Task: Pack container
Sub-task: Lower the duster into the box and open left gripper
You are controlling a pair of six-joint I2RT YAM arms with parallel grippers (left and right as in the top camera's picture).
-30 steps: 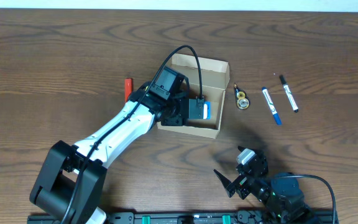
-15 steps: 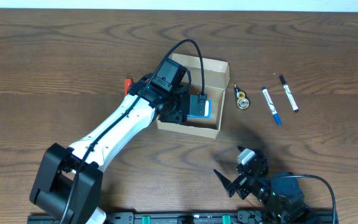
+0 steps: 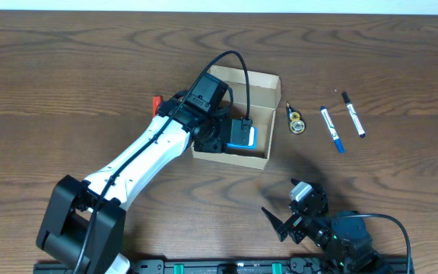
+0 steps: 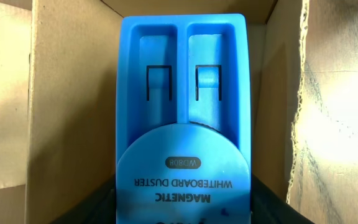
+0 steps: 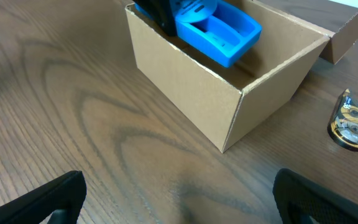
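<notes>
The container (image 3: 261,87) is an open tan cardboard box at the table's middle, its flap lid folded back. My left gripper (image 3: 230,135) reaches into it and is shut on a blue magnetic whiteboard duster (image 3: 243,135), held tilted inside the box. In the left wrist view the duster (image 4: 185,93) fills the frame between the box walls (image 4: 67,112). The right wrist view shows the box (image 5: 191,87) with the duster (image 5: 219,34) sticking up from it. My right gripper (image 3: 295,217) is open and empty near the front edge; its view shows its two fingers (image 5: 179,199) spread wide over bare wood.
A correction tape dispenser (image 3: 296,122) lies right of the box, also in the right wrist view (image 5: 352,124). A blue marker (image 3: 331,129) and a black marker (image 3: 353,114) lie further right. A small red object (image 3: 157,101) sits left of the box.
My left gripper has shifted slightly up, still holding the duster. The right arm has not moved.
</notes>
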